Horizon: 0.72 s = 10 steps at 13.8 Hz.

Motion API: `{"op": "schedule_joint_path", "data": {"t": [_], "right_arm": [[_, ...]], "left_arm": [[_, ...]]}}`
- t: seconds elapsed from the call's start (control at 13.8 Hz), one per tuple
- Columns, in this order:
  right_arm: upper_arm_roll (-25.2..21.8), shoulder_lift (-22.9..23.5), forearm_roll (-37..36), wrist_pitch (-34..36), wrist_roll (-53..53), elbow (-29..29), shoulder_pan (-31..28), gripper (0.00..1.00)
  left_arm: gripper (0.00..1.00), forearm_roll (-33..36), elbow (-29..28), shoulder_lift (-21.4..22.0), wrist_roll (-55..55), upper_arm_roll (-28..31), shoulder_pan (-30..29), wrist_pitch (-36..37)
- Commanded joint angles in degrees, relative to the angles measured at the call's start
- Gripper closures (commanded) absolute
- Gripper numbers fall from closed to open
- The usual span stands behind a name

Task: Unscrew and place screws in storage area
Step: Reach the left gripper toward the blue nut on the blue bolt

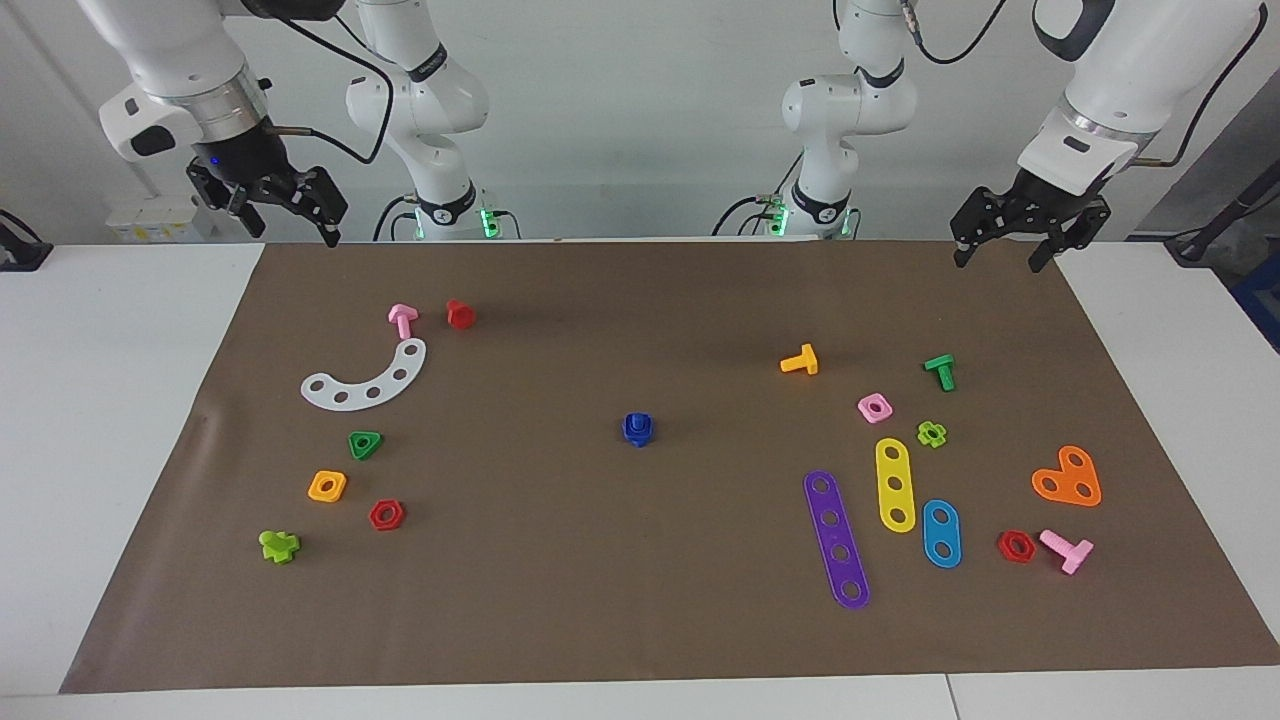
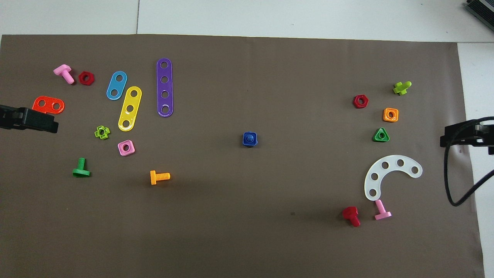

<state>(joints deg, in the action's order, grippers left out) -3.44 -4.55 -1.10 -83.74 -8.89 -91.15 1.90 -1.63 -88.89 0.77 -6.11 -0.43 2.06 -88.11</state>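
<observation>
While both wait raised, left tool (image 1: 1003,255) open – empty, right tool (image 1: 290,225) likewise

White table (image 1: 120,420) w/ a brown mat (image 1: 640,600) covering most of its top; bare white margins show around the mat, and a seam splits the tabletop at the mat's edge farthest from the robots. Plain pale grey wall (image 1: 640,110) rises above the table. Even, diffuse light; soft shadows on the mat.
</observation>
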Motion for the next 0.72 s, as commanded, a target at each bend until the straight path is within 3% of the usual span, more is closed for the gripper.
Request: {"op": "schedule_joint_path", "data": {"t": [0.0, 0.22, 0.43, 0.65], "right_arm": [[0.1, 0.24, 1.19, 0.94, 0.98, 0.88, -0.41, 0.0], [0.1, 0.24, 1.19, 0.94, 0.98, 0.88, -0.41, 0.0], [0.1, 0.24, 1.19, 0.94, 0.98, 0.88, -0.41, 0.0], [0.1, 0.24, 1.19, 0.94, 0.98, 0.88, -0.41, 0.0]], "left_arm": [[0.0, 1.1, -1.54, 1.24, 0.31, 0.35, 0.93, -0.05], [0.0, 1.02, -1.81, 1.51, 0.48, 0.35, 0.75, 0.83], [0.01, 1.1, -4.88, 2.56, 2.49, 0.17, 1.28, -3.8], [0.01, 1.02, -8.4, 2.83, 3.29, -0.53, 6.1, -7.77]]}}
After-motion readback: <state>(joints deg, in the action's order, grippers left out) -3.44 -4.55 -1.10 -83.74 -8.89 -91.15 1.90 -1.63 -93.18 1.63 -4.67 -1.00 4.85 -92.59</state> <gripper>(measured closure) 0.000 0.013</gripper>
